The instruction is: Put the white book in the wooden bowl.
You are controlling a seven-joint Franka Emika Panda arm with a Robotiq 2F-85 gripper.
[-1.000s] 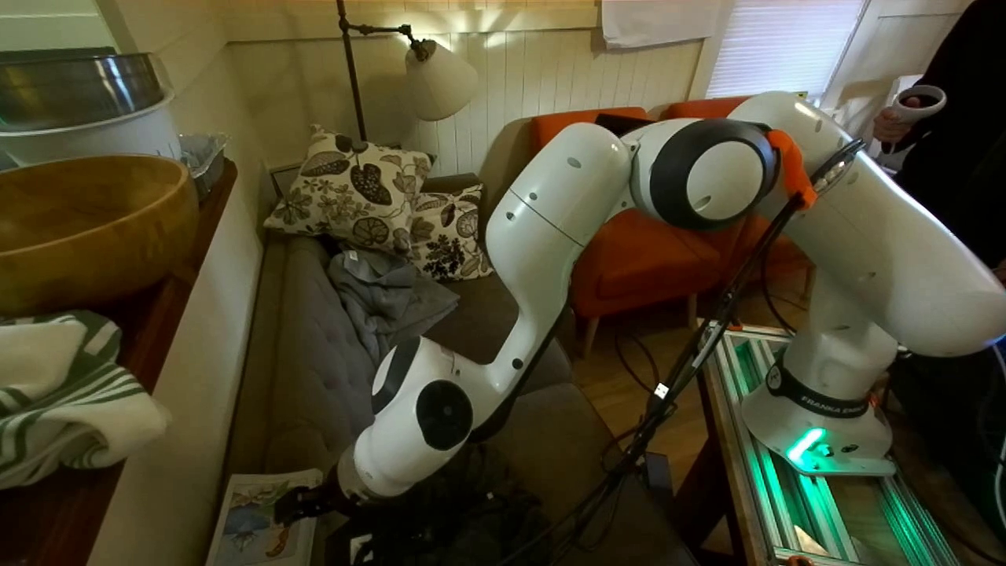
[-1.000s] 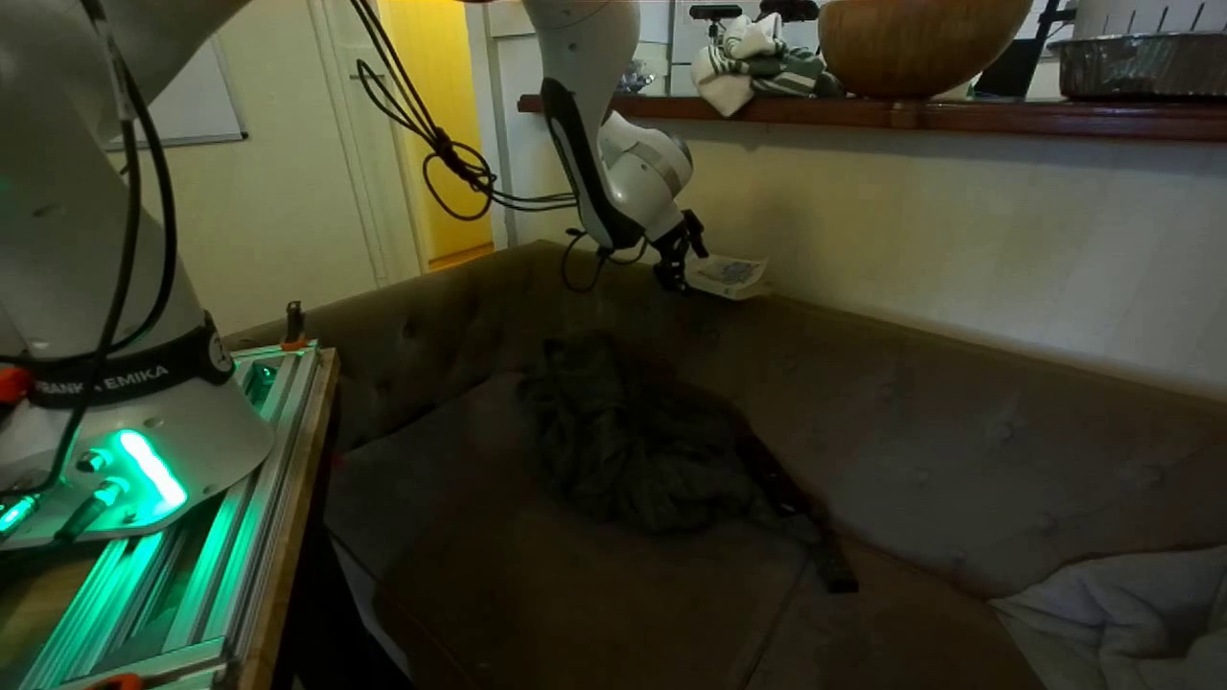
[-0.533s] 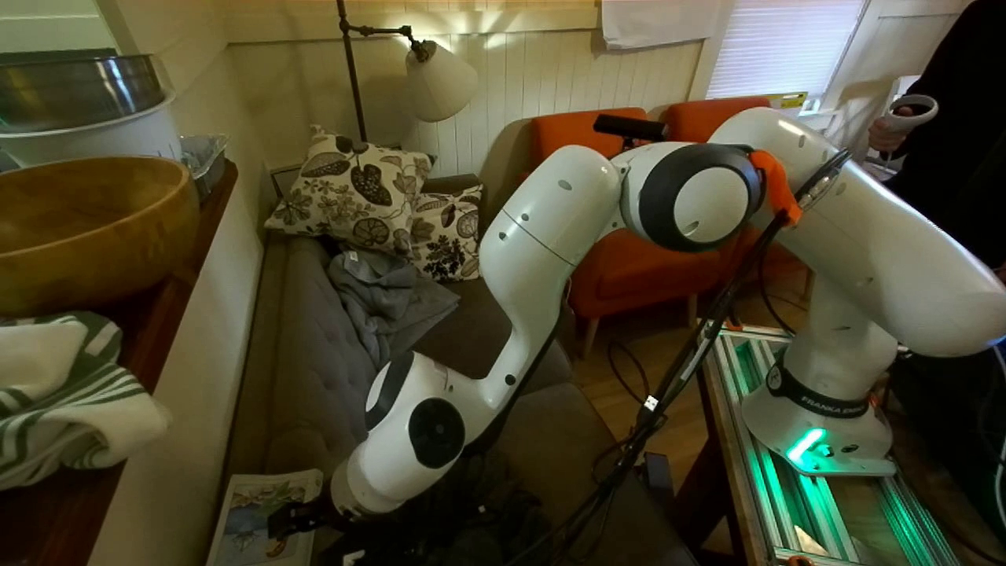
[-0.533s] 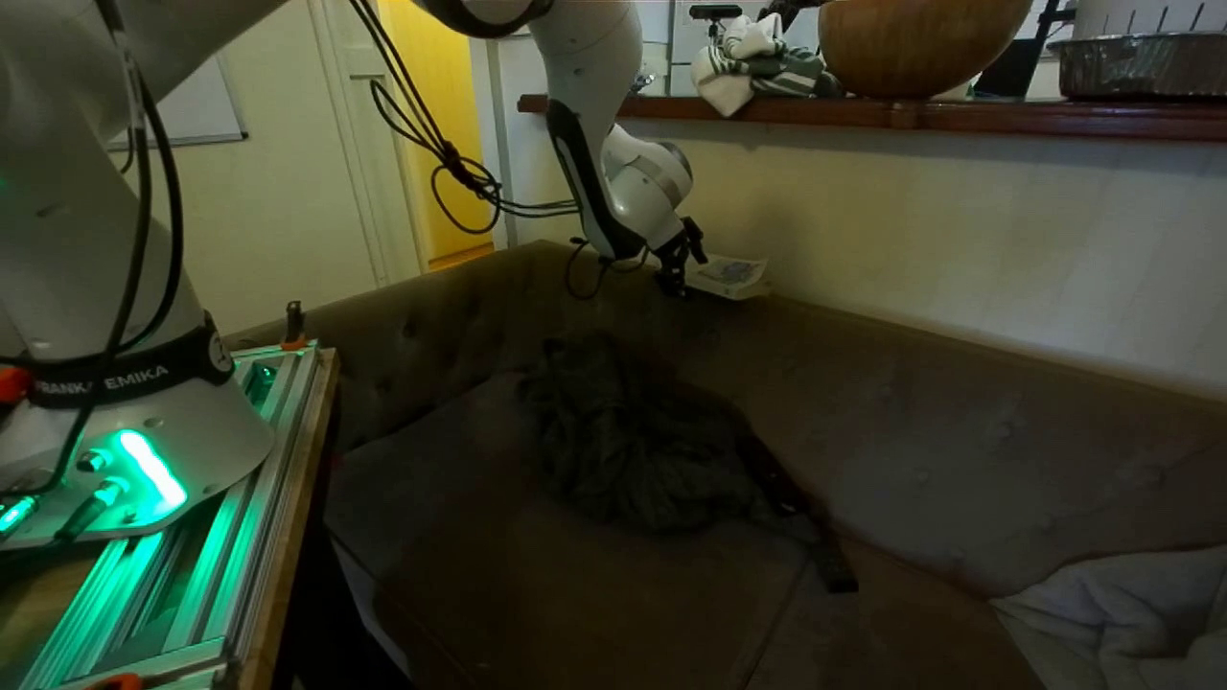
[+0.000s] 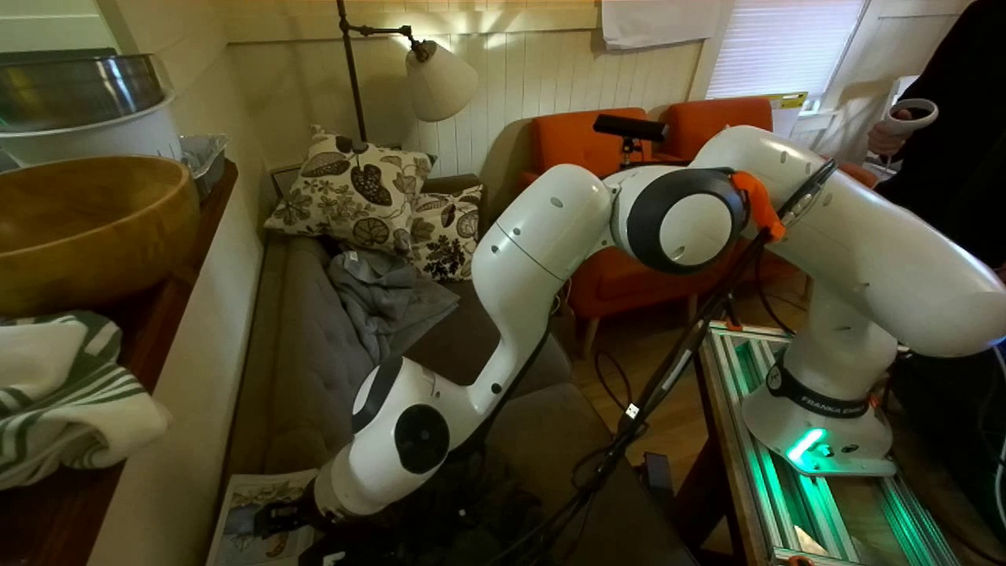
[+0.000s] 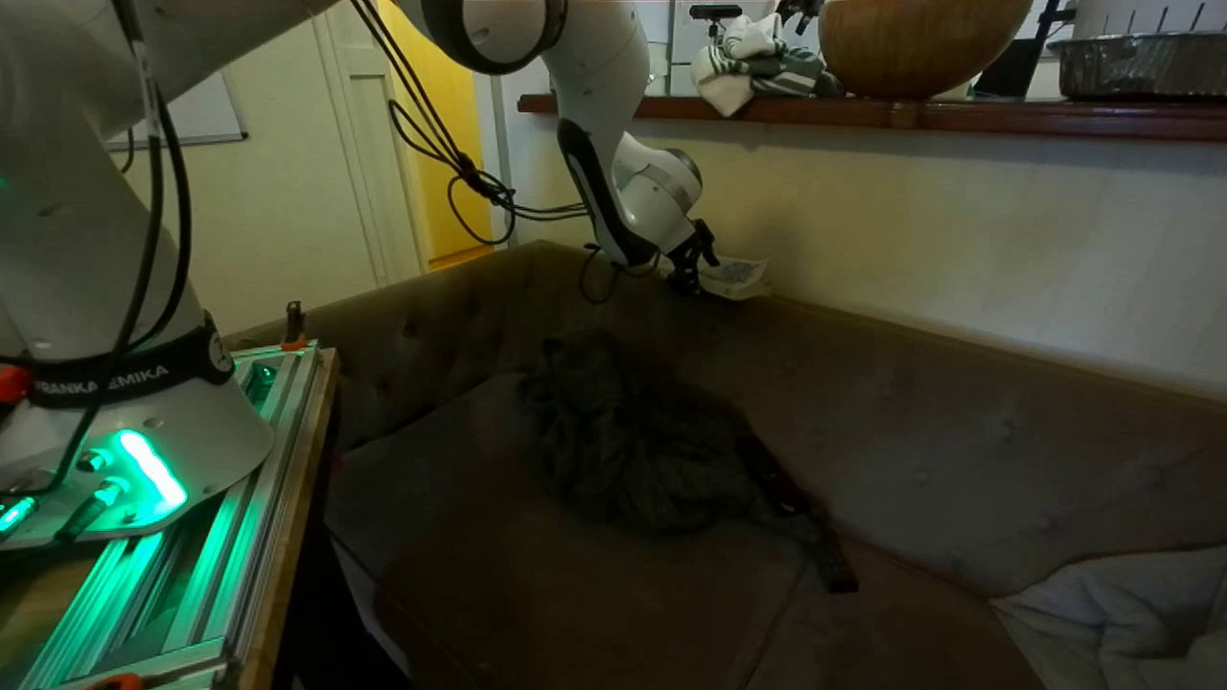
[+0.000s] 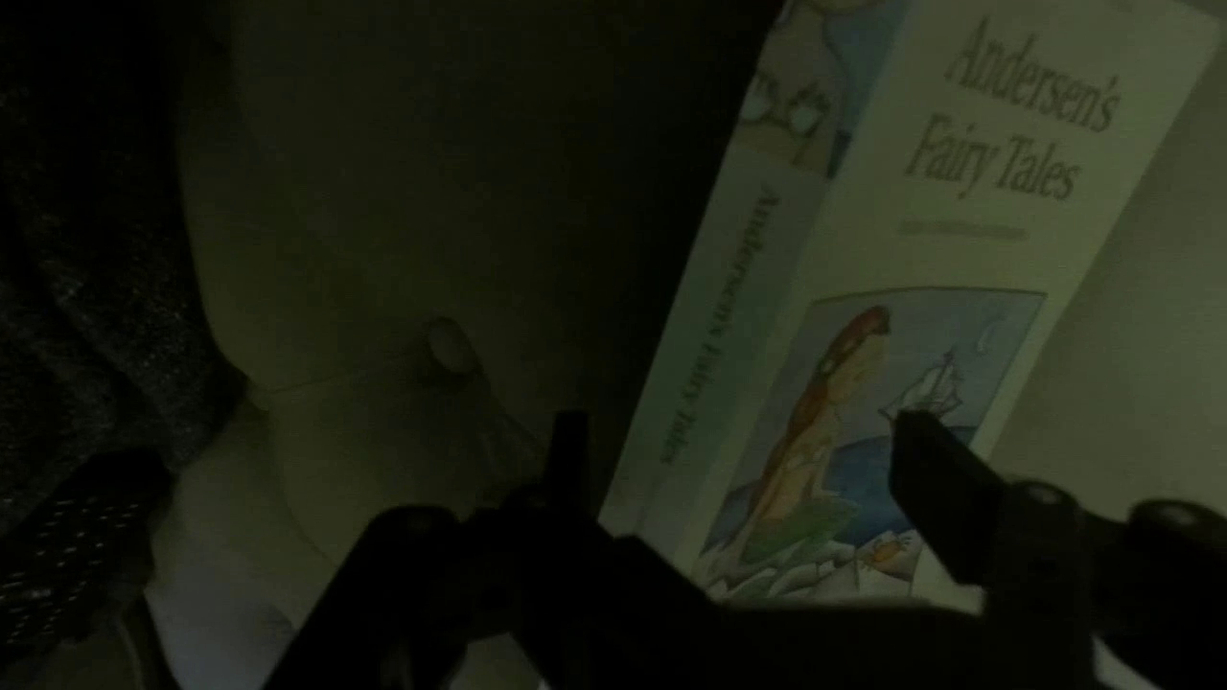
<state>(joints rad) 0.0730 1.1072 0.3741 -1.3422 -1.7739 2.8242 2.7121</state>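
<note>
White even in the gloom of the wrist view, the book [image 7: 863, 268] lies aslant under the gripper [image 7: 740, 426], whose two fingers [image 7: 568, 460] are spread and grasp nothing: one beyond the spine, one over the cover near its other long edge. Whether either touches, I cannot tell. The step looks to be lining up the grasp. To do it well, I'd turn the gripper square to the slanting spine, bring both long edges between the fingers, sink low, then squeeze; catching the cover alone could let the pages fan out.

In an exterior view, the book [image 6: 738, 278] rests on top of the couch's [image 6: 959, 460] back, below the ledge [image 6: 815, 113]. The lift should probably clear that ledge before travelling over. I count one heap of dark cloth [image 6: 633, 450] and one foil pan [image 6: 1141, 72].

In an exterior view, one wooden bowl [image 5: 118, 259] stands on the ledge, the one book [image 5: 240, 511] outside it and lower. I count one striped towel [image 5: 71, 401], two patterned cushions [image 5: 354, 185], two orange chairs [image 5: 629, 275], one lamp [image 5: 440, 82].
</note>
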